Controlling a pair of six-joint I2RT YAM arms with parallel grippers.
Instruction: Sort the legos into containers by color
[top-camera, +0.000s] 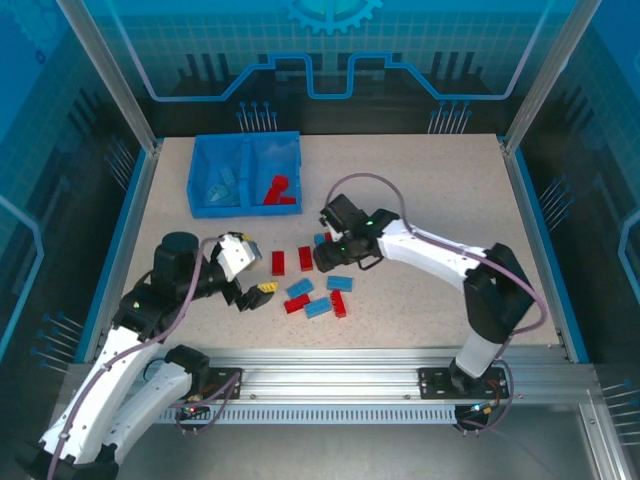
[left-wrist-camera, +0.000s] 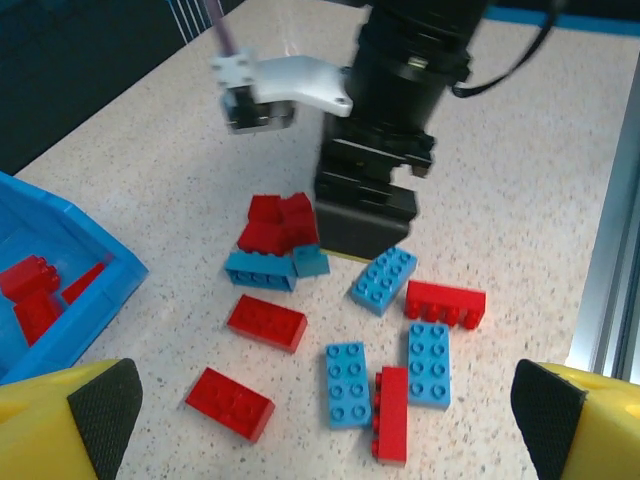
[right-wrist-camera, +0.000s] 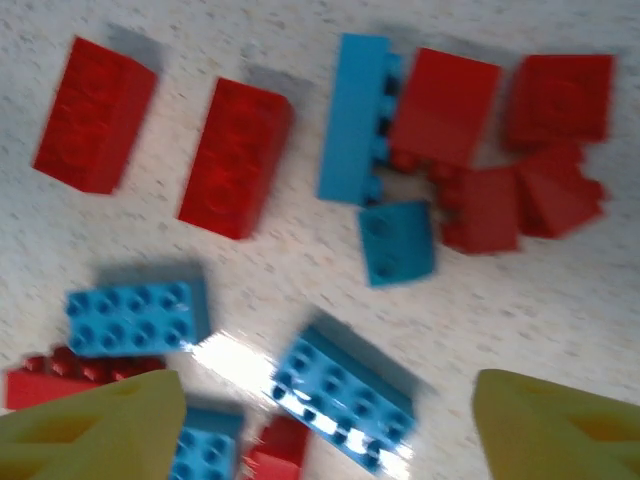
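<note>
Sorting in progress, pick phase. The blue bin (top-camera: 245, 150) stands at the far left of the table (top-camera: 450, 200); seen from above, its left compartment holds light-blue bricks (top-camera: 222, 185) and its right compartment red bricks (top-camera: 278, 190). The unsorted legos (top-camera: 318, 307) lie scattered mid-table, well apart from the bin, with a tight heap of red pieces (left-wrist-camera: 278, 225) touching two blue ones. The right gripper (top-camera: 325, 255) hangs directly over this heap, its jaws spread wide and empty, as its wrist view confirms (right-wrist-camera: 320, 440). The left gripper (top-camera: 255, 293) waits just beside the scatter on the bin side, likewise spread wide with nothing between its pads (left-wrist-camera: 100, 405). The next move probably calls for lowering onto a single brick, clear of its neighbours, closing, then carrying it to the compartment of matching colour. No brand, label or writing is legible.
</note>
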